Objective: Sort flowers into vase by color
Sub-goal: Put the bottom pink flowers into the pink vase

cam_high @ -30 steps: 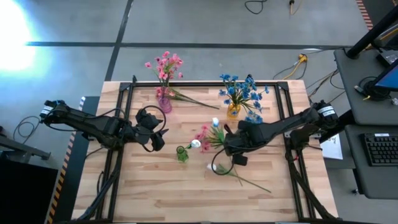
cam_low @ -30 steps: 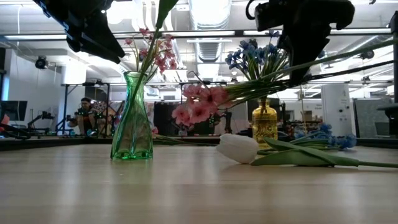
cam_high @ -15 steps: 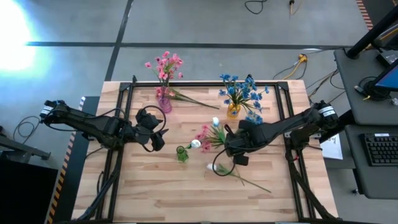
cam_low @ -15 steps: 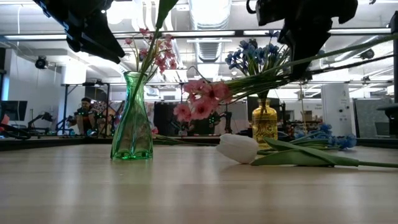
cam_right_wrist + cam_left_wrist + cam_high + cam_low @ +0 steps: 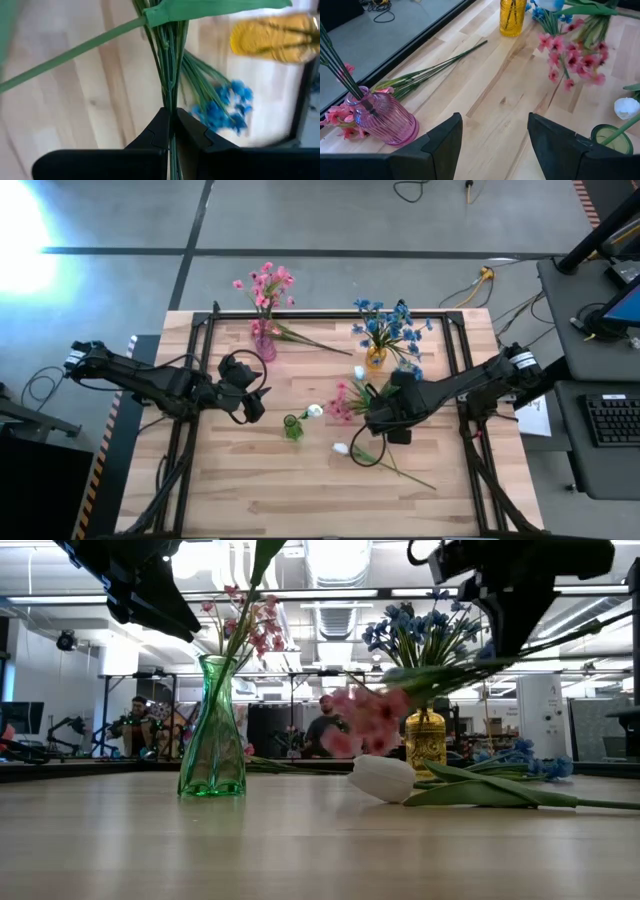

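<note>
The pink sprig (image 5: 344, 399) hangs above the counter (image 5: 250, 480), its stems pinched in the closed fingers of the right gripper (image 5: 170, 131) — the carrying step, I judge. Next it must reach the pink vase (image 5: 263, 346), well apart. The left gripper (image 5: 252, 395), fingers open, waits beside the green vase (image 5: 292, 427) — open room between.

The table (image 5: 250, 480) is pale wood planks with a smooth, faintly shiny finish and visible grain. The vases look like clear, glossy ribbed glass: a pink vase (image 5: 382, 120) ahead of the left gripper's (image 5: 492, 145) matt black, plastic-looking fingers (image 5: 440, 145), a green vase (image 5: 211, 730) beside it, and a yellow vase (image 5: 513, 17) farther off. The stems (image 5: 167, 55) pinched in the right gripper (image 5: 171, 125) look smooth, slightly waxy green plastic, and the pink blossoms (image 5: 572, 55) look like matt cloth
</note>
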`<state>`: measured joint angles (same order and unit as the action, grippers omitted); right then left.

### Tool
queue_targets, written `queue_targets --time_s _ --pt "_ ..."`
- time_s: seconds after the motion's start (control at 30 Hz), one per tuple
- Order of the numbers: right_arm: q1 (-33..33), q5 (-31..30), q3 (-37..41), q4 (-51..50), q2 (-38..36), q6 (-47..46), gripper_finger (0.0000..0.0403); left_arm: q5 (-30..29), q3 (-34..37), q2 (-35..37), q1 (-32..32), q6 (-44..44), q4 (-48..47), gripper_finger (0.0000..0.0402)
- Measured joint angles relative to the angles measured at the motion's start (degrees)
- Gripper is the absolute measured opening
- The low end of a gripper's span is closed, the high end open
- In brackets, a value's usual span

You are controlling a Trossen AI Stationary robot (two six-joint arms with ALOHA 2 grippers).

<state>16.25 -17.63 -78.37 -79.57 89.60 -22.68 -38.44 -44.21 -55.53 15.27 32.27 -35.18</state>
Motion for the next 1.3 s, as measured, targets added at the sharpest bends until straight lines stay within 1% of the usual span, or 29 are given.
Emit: queue_targets --time_s 0.27,0.67,0.93,1.1,1.3 --pt "0.0 -0.7 0.0 -5.6 0.0 -0.2 0.0013 0.0 0.0 0.0 0.0 0.0 0.0 0.0211" --pt "2.0 -12.7 -0.1 -7.0 0.0 5.3 0.0013 0.0 0.0 0.0 0.0 -0.2 0.0 0.0211" --pt "3.3 -13.1 -0.9 -7.1 0.0 5.4 0.0013 -0.1 0.0 0.0 0.0 -0.2 0.0 0.0211" --pt "3.7 -13.1 -0.9 -7.6 -0.1 8.0 0.0013 -0.1 0.0 0.0 0.0 -0.3 0.0 0.0211" --pt "4.0 -14.8 -0.9 -9.4 -0.1 10.7 0.0013 -0.1 0.0 0.0 0.0 -0.6 0.0 0.0211"
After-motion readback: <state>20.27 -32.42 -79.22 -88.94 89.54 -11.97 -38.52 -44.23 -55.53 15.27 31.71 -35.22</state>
